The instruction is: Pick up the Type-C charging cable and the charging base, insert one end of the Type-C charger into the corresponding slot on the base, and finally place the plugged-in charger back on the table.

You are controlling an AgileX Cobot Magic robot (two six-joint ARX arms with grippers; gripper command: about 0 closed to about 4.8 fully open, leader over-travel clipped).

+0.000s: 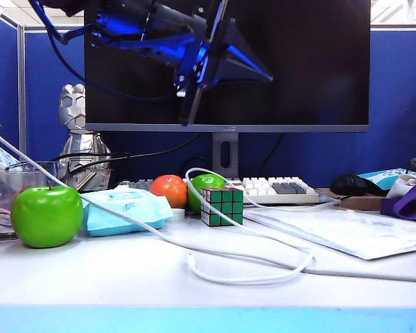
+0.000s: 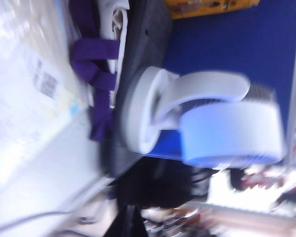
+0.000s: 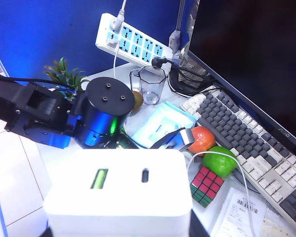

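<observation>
The charging base (image 3: 119, 192), a white block with a green slot and a small oval slot facing the camera, fills the lower middle of the right wrist view. My right gripper (image 3: 119, 231) is shut on it, with its dark jaws showing at the block's two lower corners. The Type-C charging cable (image 1: 263, 279) lies in a loose loop on the table (image 1: 90, 277), and one plug end (image 1: 191, 261) rests free near the front. My left gripper (image 1: 263, 73) hangs high in front of the monitor and points right. It (image 2: 130, 222) is shut and blurred, and I see nothing between its fingers.
On the desk are a green apple (image 1: 47, 215), a blue packet (image 1: 125, 208), an orange (image 1: 168, 189), a Rubik's cube (image 1: 222, 206), a keyboard (image 1: 277, 189) and a flat plastic packet (image 1: 347, 232). A longer white cord (image 1: 28, 163) runs in from the left. The left arm (image 3: 101, 116) hovers over the packet.
</observation>
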